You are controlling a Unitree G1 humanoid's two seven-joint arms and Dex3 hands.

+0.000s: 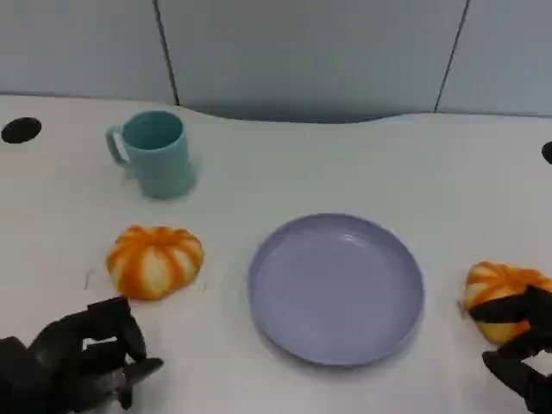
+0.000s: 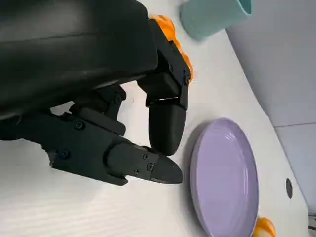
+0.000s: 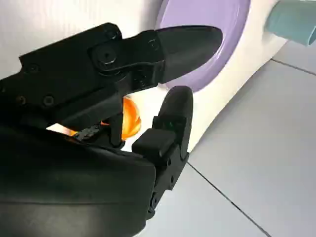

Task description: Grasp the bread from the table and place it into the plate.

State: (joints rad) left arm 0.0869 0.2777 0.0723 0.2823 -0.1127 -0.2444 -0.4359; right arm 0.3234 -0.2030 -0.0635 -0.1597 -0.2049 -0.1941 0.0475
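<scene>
White bench (image 1: pixel 362 164) under grey wall panels carries a lavender plate (image 1: pixel 336 289) at centre and a teal mug (image 1: pixel 153 153) behind its left. One orange-striped bread (image 1: pixel 154 260) lies left of the plate, just ahead of the left hand (image 1: pixel 82 362), whose fingers are closed and hold nothing. Another bread (image 1: pixel 498 293) sits right of the plate, the right hand (image 1: pixel 522 345) spread over it; whether it grips, I cannot tell.

No readable text, label, brand or number stands on anything here (mug, plate and bread included).
</scene>
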